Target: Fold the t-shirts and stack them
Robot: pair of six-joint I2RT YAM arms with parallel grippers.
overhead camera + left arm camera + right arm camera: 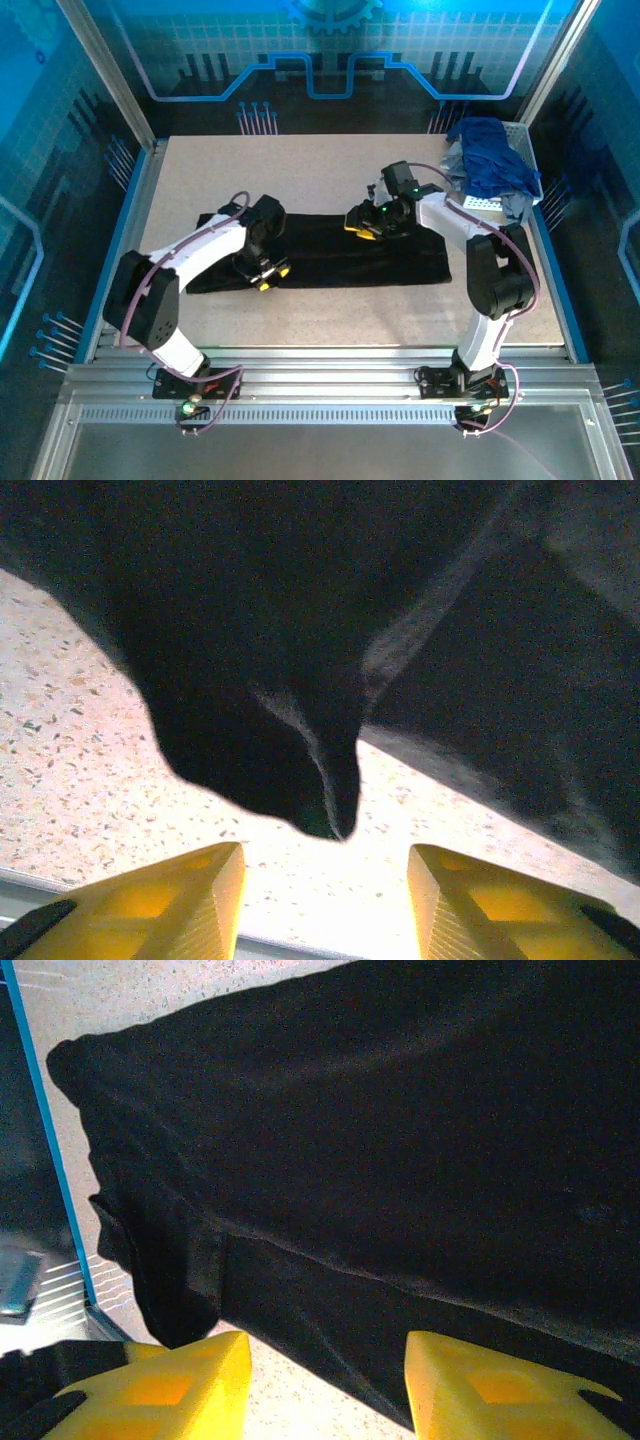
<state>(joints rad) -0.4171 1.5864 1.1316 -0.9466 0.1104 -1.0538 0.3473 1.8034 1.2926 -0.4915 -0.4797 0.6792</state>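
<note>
A black t-shirt [330, 250] lies folded into a long strip across the middle of the table. My left gripper [272, 277] sits at the strip's near left edge. In the left wrist view its yellow fingers [200, 900] stand open over bare table, with a corner of the black cloth [300, 630] just ahead of them and nothing between them. My right gripper [362, 228] hovers over the strip's far edge, right of centre. Its jaws [325, 1385] are open above the black cloth [380, 1130] and hold nothing. A royal blue t-shirt [490, 150] is heaped in the basket on a pale grey-blue one [512, 207].
The white mesh basket [522, 132] stands at the back right corner, close to the right arm's elbow. Metal frame rails border the table on the left and right. Bare speckled tabletop [300, 170] lies behind the black strip and in front of it.
</note>
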